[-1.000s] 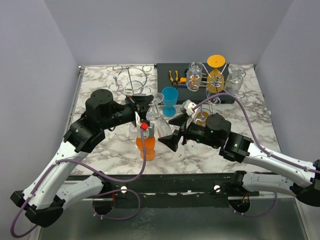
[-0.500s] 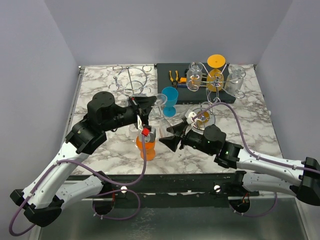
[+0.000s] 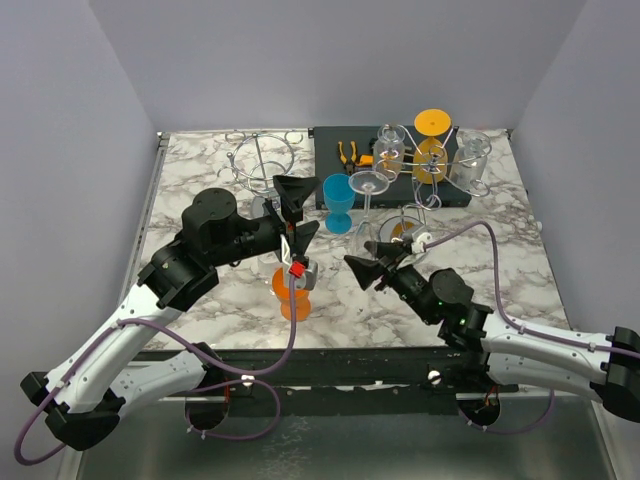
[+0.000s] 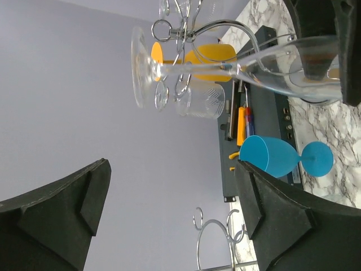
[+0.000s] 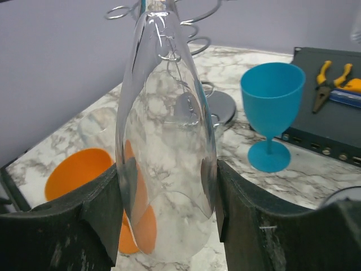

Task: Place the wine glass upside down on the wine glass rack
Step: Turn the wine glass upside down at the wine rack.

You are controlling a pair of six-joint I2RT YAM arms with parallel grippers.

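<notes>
Glass [image 3: 369, 184] is held foot-up above the bench [image 3: 190, 170], bowl gripped in the right jaws, beside the blue goblet [image 3: 339, 192] and apart from the rack [image 3: 259, 158]. Only the right wrist view shows both pads pressing the bowl's sides, with an orange cup [image 5: 79, 172] behind. The left wrist view shows the left jaws spread wide, empty.

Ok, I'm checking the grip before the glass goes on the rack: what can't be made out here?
Right wrist: the stem and foot of the wine glass are cut off by the top edge, as are most hooks of the wine glass rack.
Top external: the clear bowl fades into the marble table; its rim is hidden behind the right gripper.
Left wrist: where the right gripper meets the bowl runs off the right edge.
</notes>
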